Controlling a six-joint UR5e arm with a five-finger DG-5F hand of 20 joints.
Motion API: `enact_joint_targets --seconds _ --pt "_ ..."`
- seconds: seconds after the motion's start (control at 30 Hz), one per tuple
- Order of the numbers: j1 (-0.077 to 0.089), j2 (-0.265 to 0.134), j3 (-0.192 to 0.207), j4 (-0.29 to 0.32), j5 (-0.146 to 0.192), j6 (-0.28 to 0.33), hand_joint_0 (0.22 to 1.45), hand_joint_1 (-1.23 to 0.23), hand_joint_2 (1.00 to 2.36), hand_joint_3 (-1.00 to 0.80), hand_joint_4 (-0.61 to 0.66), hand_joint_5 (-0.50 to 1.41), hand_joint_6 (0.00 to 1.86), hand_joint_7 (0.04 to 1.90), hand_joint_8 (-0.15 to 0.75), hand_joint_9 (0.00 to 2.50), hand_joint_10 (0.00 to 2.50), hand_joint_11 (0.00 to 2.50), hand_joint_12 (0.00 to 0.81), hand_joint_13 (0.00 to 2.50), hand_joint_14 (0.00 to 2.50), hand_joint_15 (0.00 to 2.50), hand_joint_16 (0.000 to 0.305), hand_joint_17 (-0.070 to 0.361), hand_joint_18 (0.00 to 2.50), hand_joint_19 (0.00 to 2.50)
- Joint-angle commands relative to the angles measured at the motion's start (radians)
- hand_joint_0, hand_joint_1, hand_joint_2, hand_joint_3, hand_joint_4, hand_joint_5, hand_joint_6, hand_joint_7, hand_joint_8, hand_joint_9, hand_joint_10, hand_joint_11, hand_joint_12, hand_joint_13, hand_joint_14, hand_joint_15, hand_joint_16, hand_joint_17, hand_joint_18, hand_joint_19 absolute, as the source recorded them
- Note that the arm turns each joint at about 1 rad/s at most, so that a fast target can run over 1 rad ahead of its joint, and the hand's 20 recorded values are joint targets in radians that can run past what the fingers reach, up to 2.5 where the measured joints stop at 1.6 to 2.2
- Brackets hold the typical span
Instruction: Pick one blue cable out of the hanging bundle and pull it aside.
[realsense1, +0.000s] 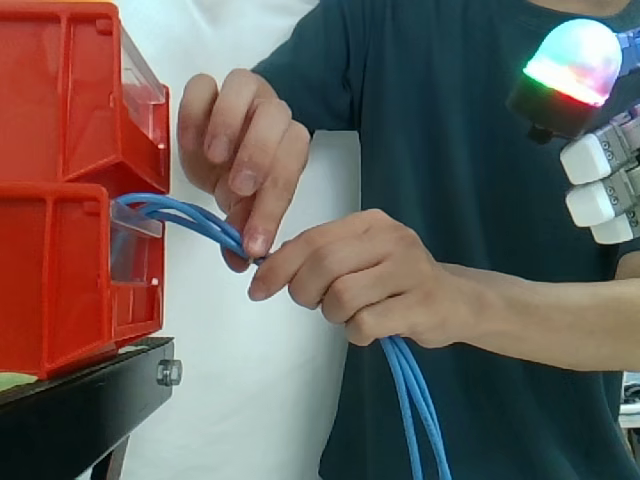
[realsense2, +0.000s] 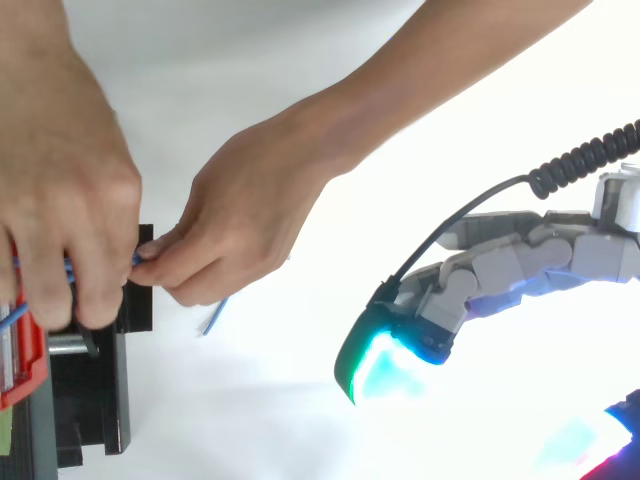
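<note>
A person (realsense1: 480, 150) in a dark shirt stands in front of the white curtain (realsense1: 250, 400), close to the work. At the left edge of the side view are two stacked red bins (realsense1: 60, 180) on a black stand (realsense1: 80, 410).

The robot's hand (realsense2: 500, 270) hangs off to the right, well apart from the bins and from the cables. Its fingers (realsense2: 455, 290) are loosely bent and relaxed, holding nothing. One fingertip pad (realsense1: 572, 62) glows green and red in the side view, and cyan-green from above.

Both of the person's hands are on the cables. One hand (realsense1: 240, 150) is beside the lower bin, its fingertips pinching the strands a short way out from the bin's open front. The other hand (realsense1: 370, 280) is closed round them a little further along.

The bundle of blue cables (realsense1: 415, 400) arches out of the lower bin, passes through both of the person's hands and hangs straight down below the closed fist. From above, a short run of blue shows beneath that hand (realsense2: 213, 318).

As for progress, I judge that the robot's part has not yet begun. No single cable is separated from the rest, and the robot's hand touches nothing. The person appears to be arranging the bundle. What is left is all of it: the person's hands must clear away, then the robot's hand has to reach in, pick out one strand, close on it and draw it aside.
</note>
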Motion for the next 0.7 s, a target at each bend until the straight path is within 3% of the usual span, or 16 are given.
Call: enact_joint_targets --seconds 0.0,0.2,0.67 --pt "0.000 0.000 -0.001 0.000 0.000 0.000 0.50 -0.59 1.00 -0.43 0.05 -0.24 0.50 0.71 0.192 0.43 0.00 0.00 0.214 0.36 0.00 0.01 0.021 0.047 0.10 0.13" --pt "0.000 0.000 0.000 0.000 0.000 0.000 0.50 -0.59 1.00 -0.43 0.06 -0.24 0.50 0.70 0.190 0.43 0.00 0.00 0.167 0.33 0.00 0.00 0.014 0.031 0.08 0.06" --pt "0.000 0.000 0.000 0.000 0.000 0.000 0.50 -0.59 1.01 -0.43 0.06 -0.24 0.50 0.71 0.196 0.46 0.00 0.00 0.204 0.39 0.00 0.03 0.017 0.038 0.11 0.13"
